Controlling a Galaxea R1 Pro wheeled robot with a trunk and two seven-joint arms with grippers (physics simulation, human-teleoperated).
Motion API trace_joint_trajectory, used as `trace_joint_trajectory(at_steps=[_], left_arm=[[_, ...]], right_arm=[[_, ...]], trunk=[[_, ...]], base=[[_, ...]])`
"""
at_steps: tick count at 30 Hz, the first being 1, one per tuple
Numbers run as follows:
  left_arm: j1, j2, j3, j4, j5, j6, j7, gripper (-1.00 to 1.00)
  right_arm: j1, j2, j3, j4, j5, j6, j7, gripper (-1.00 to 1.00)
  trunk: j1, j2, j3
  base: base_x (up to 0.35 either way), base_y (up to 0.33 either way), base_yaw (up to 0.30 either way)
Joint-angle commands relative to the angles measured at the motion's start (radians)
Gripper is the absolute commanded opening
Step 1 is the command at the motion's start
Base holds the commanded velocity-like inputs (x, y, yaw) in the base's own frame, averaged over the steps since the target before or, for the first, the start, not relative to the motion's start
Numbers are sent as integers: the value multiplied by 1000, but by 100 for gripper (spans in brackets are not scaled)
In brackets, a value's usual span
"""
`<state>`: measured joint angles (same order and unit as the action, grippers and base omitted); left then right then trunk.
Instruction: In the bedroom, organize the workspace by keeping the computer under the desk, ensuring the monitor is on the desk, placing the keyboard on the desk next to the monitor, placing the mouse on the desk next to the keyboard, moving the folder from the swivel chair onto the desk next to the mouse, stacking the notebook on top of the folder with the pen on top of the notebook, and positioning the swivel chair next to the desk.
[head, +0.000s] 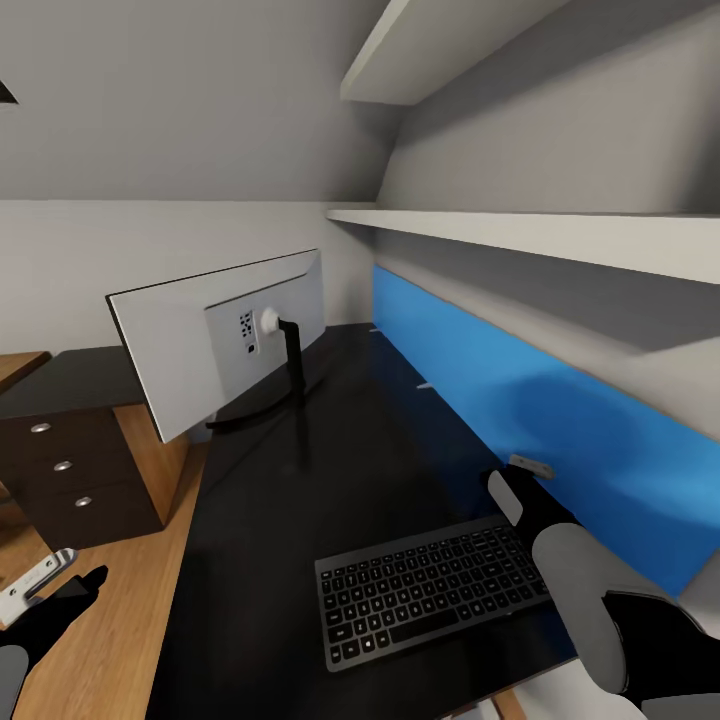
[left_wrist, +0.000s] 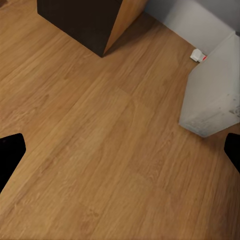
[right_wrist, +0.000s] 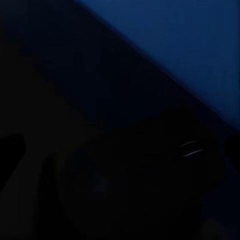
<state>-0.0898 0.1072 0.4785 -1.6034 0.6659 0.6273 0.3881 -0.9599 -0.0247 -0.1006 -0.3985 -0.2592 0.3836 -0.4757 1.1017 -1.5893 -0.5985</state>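
The monitor stands on the black desk with its white back toward me. The keyboard lies flat near the desk's front edge. My right gripper hovers low over the desk just beyond the keyboard's far right corner, close to the blue back panel. In the right wrist view it is open, with a dim rounded dark shape between the fingers that may be the mouse. My left gripper hangs open over the wood floor. The left wrist view shows the pale computer standing on the floor beyond the open gripper.
A blue panel runs along the wall behind the desk, under white shelves. The black drawer unit with silver knobs stands left of the desk. A small white item with a red mark sits by the wall near the computer.
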Motion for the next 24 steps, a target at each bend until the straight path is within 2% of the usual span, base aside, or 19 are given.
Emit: trace_joint_trajectory(at_steps=[1, 24], left_arm=[[-1, 0, 0, -1, 11, 3, 9, 100], [-1, 0, 0, -2, 11, 3, 9, 100]], right_arm=[[0, -1, 1, -2, -9, 3, -6, 100], [0, -16, 1, -3, -9, 2, -8, 100]], trunk=[[0, -1, -1], [0, -1, -1]], base=[[0, 0, 0], [0, 0, 0]])
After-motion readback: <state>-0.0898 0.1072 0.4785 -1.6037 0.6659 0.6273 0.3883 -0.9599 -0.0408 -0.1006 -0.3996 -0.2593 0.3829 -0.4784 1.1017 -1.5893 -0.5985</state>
